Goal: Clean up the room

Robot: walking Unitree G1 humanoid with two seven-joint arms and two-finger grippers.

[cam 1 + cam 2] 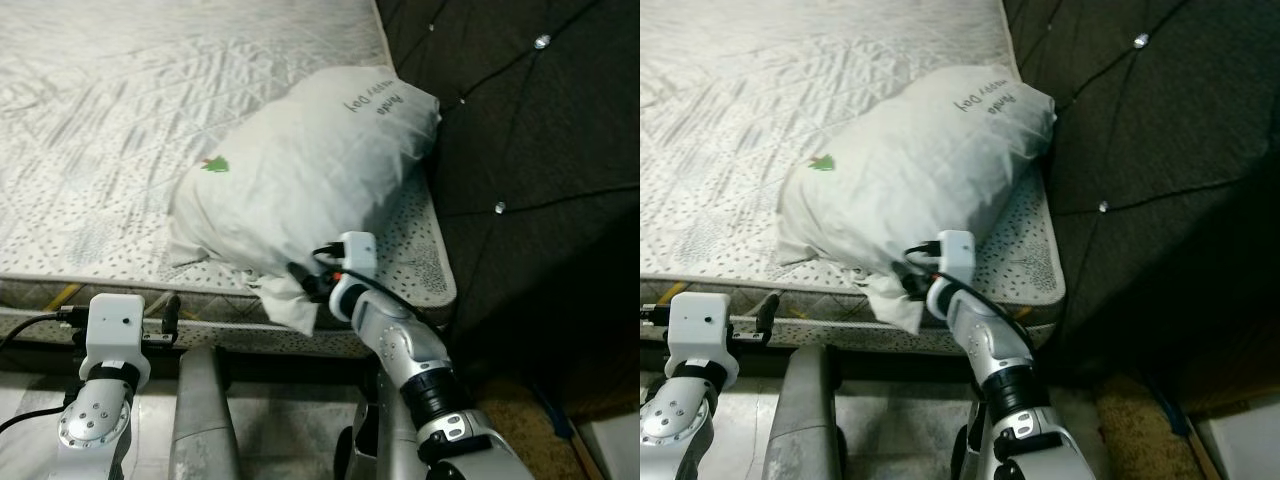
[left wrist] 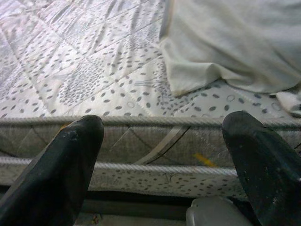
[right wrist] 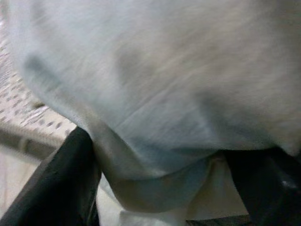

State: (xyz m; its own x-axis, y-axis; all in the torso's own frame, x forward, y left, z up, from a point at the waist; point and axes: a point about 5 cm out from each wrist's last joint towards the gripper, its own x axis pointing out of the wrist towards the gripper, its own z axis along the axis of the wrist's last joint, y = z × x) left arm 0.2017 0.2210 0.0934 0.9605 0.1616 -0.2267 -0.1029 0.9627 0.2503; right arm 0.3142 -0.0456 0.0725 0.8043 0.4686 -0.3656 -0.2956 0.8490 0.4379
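Pillow (image 1: pixel 300 170), pale grey-white with a small green tree mark (image 1: pixel 214 164) and grey lettering (image 1: pixel 378 100) near its far end, lies slantwise on the bed's (image 1: pixel 90 120) right front corner, its far end touching the dark tufted headboard (image 1: pixel 530 120) and its near corner hanging over the mattress edge (image 1: pixel 410 285). Right tool (image 1: pixel 305 285) is at that overhanging corner, and in the right wrist view the pillow's fabric bunches between the two black fingers (image 3: pixel 56 183), which stand on either side of the fold; the tool is still open around the corner. A white camera block (image 1: pixel 357 250) sits atop the wrist, with black cables beside it, and the silver right arm (image 1: pixel 410 360) rises from below toward the bed's front edge.

Left tool (image 2: pixel 160 155) is held low in front of the mattress side, well to the left of the pillow, its fingers (image 2: pixel 61 169) spread wide with nothing between them; beyond them the left wrist view shows the spotted quilted mattress top and the pillow's near-left corner lying on it. The left arm's white wrist block (image 1: pixel 113 325) stands just before the bed's front rail.

A grey padded piece (image 1: pixel 200 410) stands on the floor between the two arms. Brown carpet (image 1: pixel 520 420) lies to the right under the headboard.
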